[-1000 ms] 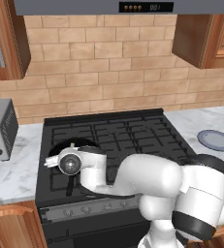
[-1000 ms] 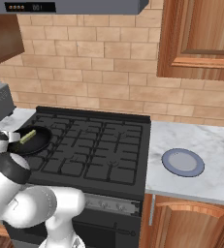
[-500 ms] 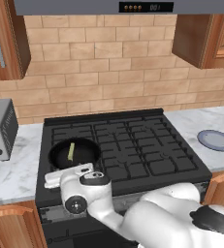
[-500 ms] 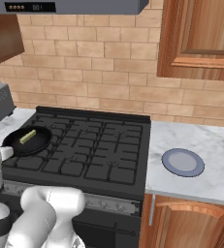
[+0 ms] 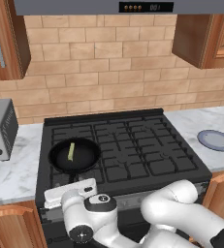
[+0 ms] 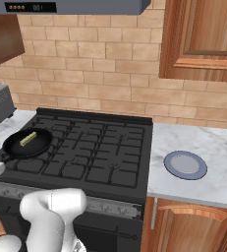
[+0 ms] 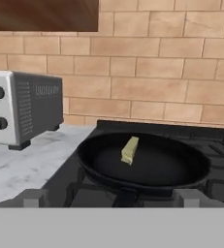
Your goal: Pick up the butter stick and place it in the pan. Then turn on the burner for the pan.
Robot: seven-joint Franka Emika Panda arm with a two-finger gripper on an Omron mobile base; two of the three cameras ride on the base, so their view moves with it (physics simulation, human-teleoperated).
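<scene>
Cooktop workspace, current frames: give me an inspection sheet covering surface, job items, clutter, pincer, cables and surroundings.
Surface: black gas cooktop with grid grates, set between white marble counters.
Job's things: small pale yellow-green butter stick lies inside the round black frying pan, which sits on the front left burner; no flame seen.
Clutter: flat grey-blue plate on the right counter; silver toaster oven on the left counter.
Pincer: low in front of the stove, grey fingertips apart, holding nothing.
Cables: nothing seen.
Surroundings: tan brick wall, wooden cabinets, range hood.

The arm bends low, its tool level.
</scene>
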